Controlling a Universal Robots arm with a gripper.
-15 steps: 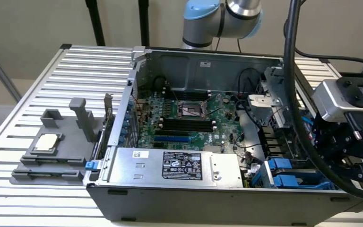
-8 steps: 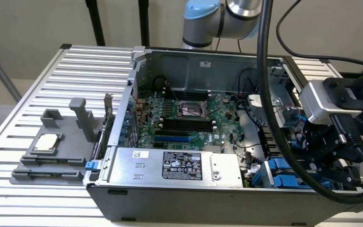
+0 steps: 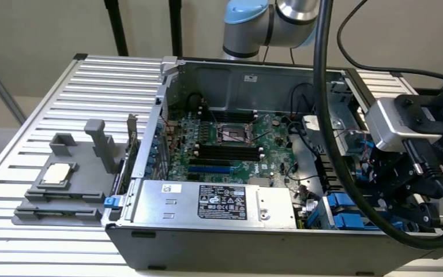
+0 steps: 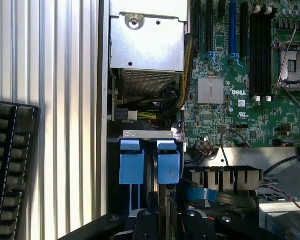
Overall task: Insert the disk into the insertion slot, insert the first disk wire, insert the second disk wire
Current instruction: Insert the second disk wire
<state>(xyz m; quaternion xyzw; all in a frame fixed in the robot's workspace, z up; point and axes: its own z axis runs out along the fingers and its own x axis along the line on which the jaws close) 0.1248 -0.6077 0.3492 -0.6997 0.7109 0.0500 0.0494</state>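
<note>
The tool [image 4: 162,212] hung low over the corner of the open case [image 3: 283,257] at the exterior view's right, carried by the arm [image 3: 276,23] that reached in from behind the case. The tool was partly open, but I could not tell whether it held anything. The slot [image 4: 147,134] lay just beside the tool. The slot's two blue tabs [image 4: 131,165] stood side by side against a strip of grey metal, and the tool's tip lined up roughly with the gap between them. Whether the disk sat in the slot could not be told. In the exterior view the slot's blue plastic showed just beside the tool, toward that view's left, and the power supply [image 3: 214,202] lay farther to that side along the case's near wall. A bundle of yellow and black wires [image 4: 155,112] ran between the power supply and the slot. The green motherboard [image 3: 229,138] covered the case's floor beyond them, with a small silver heat sink [image 4: 211,91] near the slot's side of it. The case stood on a slatted metal surface [image 3: 52,242]. A grey fixture [image 3: 67,184] rested on the surface at the exterior view's left, well apart from the tool. In the wrist view a black keyboard [image 4: 10,170] lay on the surface outside the case.
</note>
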